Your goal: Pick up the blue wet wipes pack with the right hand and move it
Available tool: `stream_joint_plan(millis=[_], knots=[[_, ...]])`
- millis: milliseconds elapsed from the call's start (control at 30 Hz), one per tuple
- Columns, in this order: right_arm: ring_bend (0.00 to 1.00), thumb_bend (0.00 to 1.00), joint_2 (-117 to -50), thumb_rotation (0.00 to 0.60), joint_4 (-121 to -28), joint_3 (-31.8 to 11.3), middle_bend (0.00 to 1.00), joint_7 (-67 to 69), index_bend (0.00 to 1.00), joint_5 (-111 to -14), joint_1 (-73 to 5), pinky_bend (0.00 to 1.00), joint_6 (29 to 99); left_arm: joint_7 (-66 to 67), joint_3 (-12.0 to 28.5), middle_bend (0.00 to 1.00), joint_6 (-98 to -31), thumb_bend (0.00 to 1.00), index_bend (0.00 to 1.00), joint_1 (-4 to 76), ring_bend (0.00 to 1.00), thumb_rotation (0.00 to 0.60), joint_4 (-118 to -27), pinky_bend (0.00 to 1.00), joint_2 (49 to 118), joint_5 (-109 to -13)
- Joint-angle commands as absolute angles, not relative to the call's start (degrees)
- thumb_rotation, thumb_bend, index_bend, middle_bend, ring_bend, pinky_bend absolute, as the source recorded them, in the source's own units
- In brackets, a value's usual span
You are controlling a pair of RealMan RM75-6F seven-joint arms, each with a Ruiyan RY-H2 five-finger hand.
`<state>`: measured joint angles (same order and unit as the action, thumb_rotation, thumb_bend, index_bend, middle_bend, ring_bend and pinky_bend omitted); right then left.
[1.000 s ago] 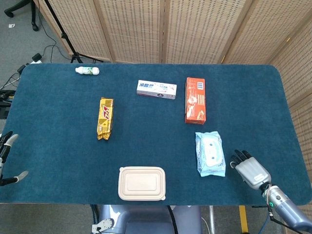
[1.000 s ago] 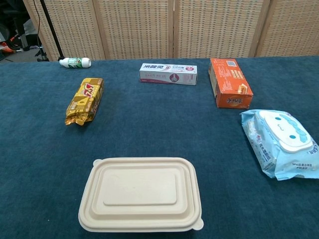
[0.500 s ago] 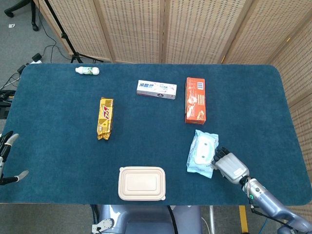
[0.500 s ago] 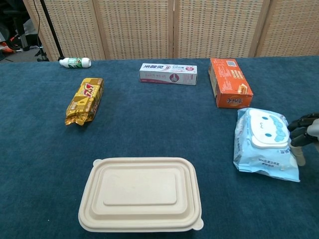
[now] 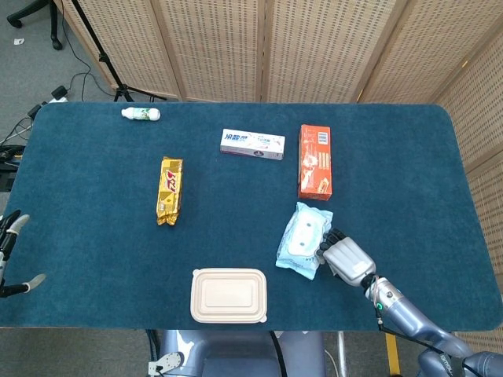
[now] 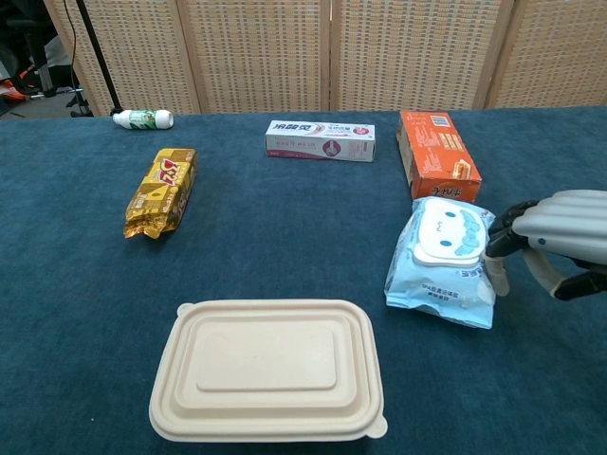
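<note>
The blue wet wipes pack [image 5: 305,239] [image 6: 444,261] lies on the dark blue table, turned at an angle, just below the orange box [image 5: 315,161]. My right hand [image 5: 346,259] [image 6: 555,237] is at the pack's right edge, its fingertips [image 6: 503,237] touching that edge and the thumb pointing down beside it. No closed grip on the pack shows. My left hand [image 5: 9,236] is at the table's far left edge in the head view, fingers apart and holding nothing.
A beige lidded lunch box [image 5: 229,295] [image 6: 268,368] sits at the front centre, left of the pack. A toothpaste box [image 5: 252,144], a yellow snack bag [image 5: 170,189] and a small white bottle [image 5: 141,114] lie farther back and left. Wicker screens stand behind.
My right hand has moved left from the front right corner to the pack, and the pack has slid left and away with it, turning clockwise. The left hand has not moved.
</note>
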<state>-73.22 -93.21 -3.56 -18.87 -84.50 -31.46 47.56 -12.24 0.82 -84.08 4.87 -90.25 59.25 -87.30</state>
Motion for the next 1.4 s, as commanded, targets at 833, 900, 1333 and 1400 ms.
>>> stream_joint_plan(millis=[833,900,1333,1400], knots=[[0.00,1.00,-88.3,0.600,-93.6,-12.1,0.16,-37.1,0.32,-54.1,-44.8,0.13,48.9,-14.7,1.1,0.00,-82.3,0.00,0.00,5.5,0.00,0.600,-89.9,0.00,58.6,-86.3],[0.00,1.00,-88.6,0.600,-93.7,-12.5,0.16,-37.6,0.32,-52.7,-45.5,0.13,49.4,-14.7,1.1,0.00,-82.2,0.00,0.00,5.5,0.00,0.600,-89.9,0.00,58.5,-86.1],[0.00,1.00,-91.3,0.600,-92.8,-14.2,0.16,-39.8,0.32,-45.0,-50.8,0.13,52.9,-14.6,1.3,0.00,-81.5,0.00,0.00,5.8,0.00,0.600,-89.9,0.00,58.6,-85.6],[0.00,1.00,-90.3,0.600,-94.3,-14.1,0.16,-39.7,0.32,-46.1,-50.9,0.13,53.6,-14.7,1.4,0.00,-81.4,0.00,0.00,5.8,0.00,0.600,-89.8,0.00,58.6,-85.3]])
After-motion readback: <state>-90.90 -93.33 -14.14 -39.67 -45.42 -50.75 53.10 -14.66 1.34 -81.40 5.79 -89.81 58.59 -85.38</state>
